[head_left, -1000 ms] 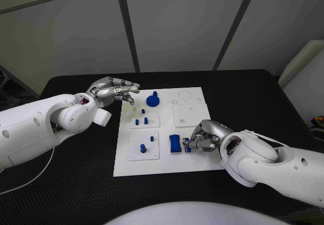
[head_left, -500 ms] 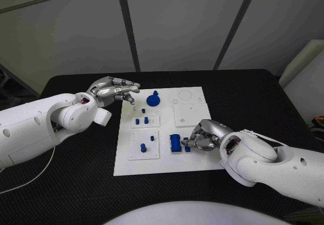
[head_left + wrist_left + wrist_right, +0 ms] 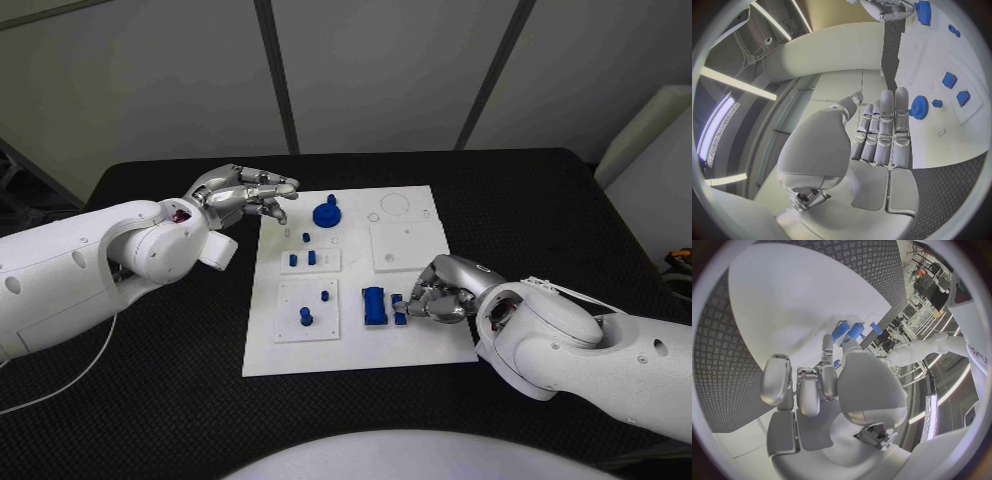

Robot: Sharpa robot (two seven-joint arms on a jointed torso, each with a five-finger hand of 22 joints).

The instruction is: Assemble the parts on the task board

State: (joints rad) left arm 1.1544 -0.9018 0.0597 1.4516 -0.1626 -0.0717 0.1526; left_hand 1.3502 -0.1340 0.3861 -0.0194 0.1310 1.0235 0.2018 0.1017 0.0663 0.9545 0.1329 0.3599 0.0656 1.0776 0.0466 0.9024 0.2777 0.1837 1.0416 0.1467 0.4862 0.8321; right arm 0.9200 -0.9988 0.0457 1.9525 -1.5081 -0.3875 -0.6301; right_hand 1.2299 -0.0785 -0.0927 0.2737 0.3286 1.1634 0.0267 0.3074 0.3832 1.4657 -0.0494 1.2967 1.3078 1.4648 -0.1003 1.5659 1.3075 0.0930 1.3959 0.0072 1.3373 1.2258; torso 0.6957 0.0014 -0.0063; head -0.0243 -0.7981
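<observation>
Your left hand (image 3: pixel 238 193) is hanging over the black surface (image 3: pixel 173 330), just beside the far left corner of the board (image 3: pixel 353 345). Its fingers are stretched out and it is holding nothing. In the left wrist view those fingers (image 3: pixel 886 127) are lying straight and close together, pointing toward the blue gear (image 3: pixel 918 107).

On the board, the gear (image 3: pixel 327 212) is sitting near the far edge. Small blue pegs (image 3: pixel 300 259) are standing on a plate below it. Two more pegs are standing on the near left plate. A blue block (image 3: pixel 374 305) is lying just right of that plate.

Your right hand (image 3: pixel 440 295) is held over the board, just right of the block. Its fingers are bent in. You cannot tell if it is pinching a small blue part there.
</observation>
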